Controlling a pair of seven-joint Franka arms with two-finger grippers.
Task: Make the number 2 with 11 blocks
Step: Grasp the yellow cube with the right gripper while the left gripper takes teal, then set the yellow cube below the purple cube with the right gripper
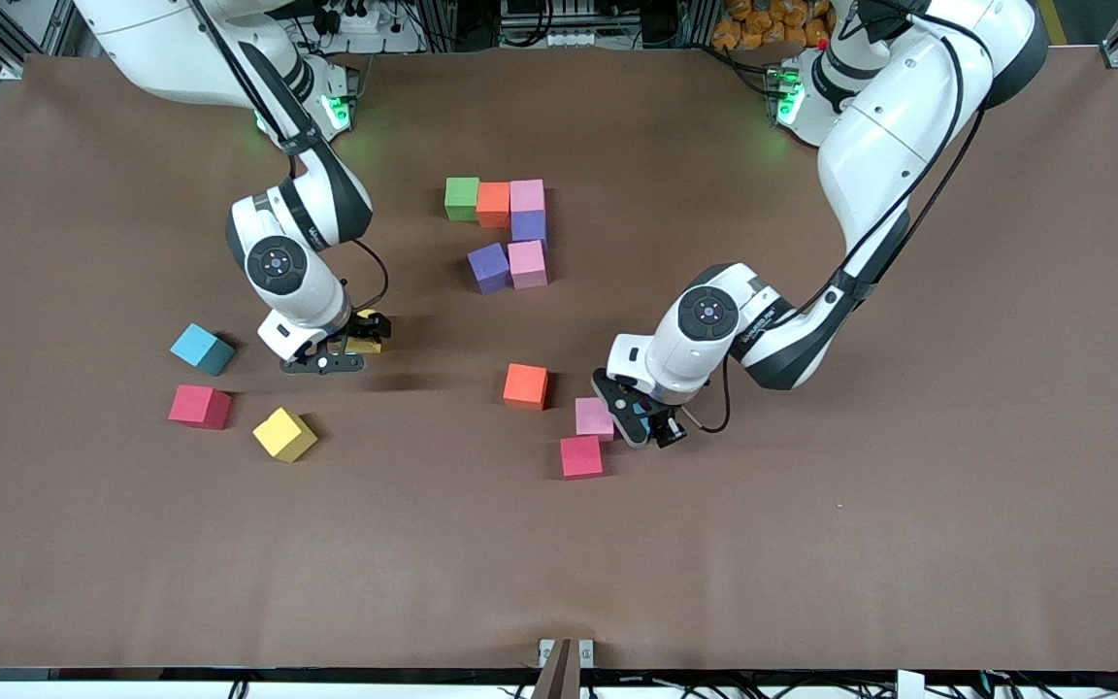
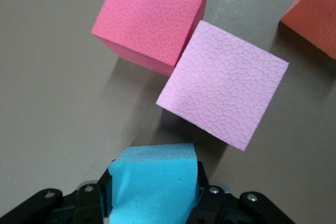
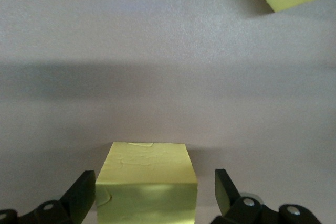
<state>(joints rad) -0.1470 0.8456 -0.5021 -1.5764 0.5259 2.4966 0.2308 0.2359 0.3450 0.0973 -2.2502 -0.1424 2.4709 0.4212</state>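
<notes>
Six blocks lie together as part of the number 2: green (image 1: 462, 197), orange (image 1: 493, 204), pink (image 1: 527, 195), purple (image 1: 528, 226), pink (image 1: 527, 264) and a skewed purple one (image 1: 488, 267). My left gripper (image 1: 658, 425) (image 2: 155, 190) is low at the table, closing on a light blue block (image 2: 152, 174) that is squeezed out of shape. Right beside it lie a pink block (image 1: 594, 417) (image 2: 223, 98) and a red block (image 1: 581, 456) (image 2: 149, 19). My right gripper (image 1: 357, 342) (image 3: 155, 190) stands open around a yellow block (image 1: 365, 342) (image 3: 147, 174) on the table.
Loose blocks on the brown mat: orange (image 1: 526, 385) between the two grippers, and light blue (image 1: 202, 349), red (image 1: 199, 406) and yellow (image 1: 284, 434) toward the right arm's end. A bracket (image 1: 566, 652) sits at the table edge nearest the camera.
</notes>
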